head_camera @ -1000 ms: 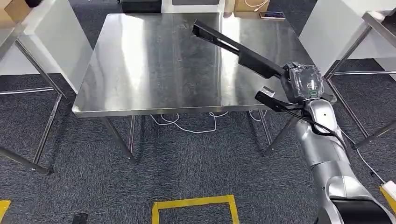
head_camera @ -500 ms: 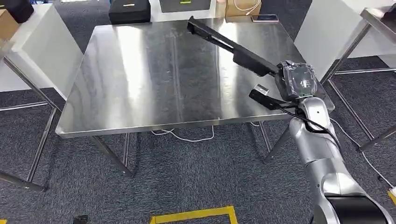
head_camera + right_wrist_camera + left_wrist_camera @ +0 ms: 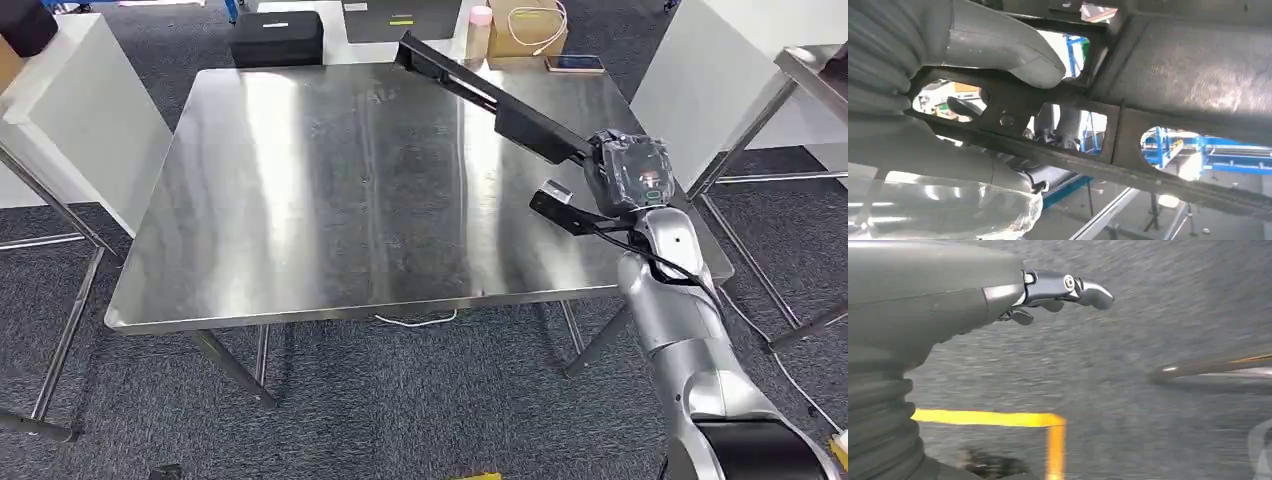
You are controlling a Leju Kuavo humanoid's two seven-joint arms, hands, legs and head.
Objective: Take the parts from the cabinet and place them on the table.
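Note:
A long black metal part (image 3: 490, 96) slants above the steel table (image 3: 300, 200), its far end near the table's back edge. My right hand (image 3: 632, 178) grips its near end over the table's right side. In the right wrist view the thumb (image 3: 998, 47) lies across the dark, hole-cut frame of the part (image 3: 1168, 100). In the left wrist view my left hand (image 3: 1058, 290) hangs over the grey carpet with fingers slightly curled and nothing in it.
A black case (image 3: 277, 38), a pink cup (image 3: 479, 28), a cardboard box with a cable (image 3: 527, 25) and a phone (image 3: 575, 63) lie behind the table. White tables (image 3: 80, 110) stand left and right (image 3: 720, 70). Yellow floor tape (image 3: 998, 418) lies below my left hand.
The camera has moved closer to the table, so the whole scene has shifted down. My right hand keeps its hold on the part, now further over the tabletop.

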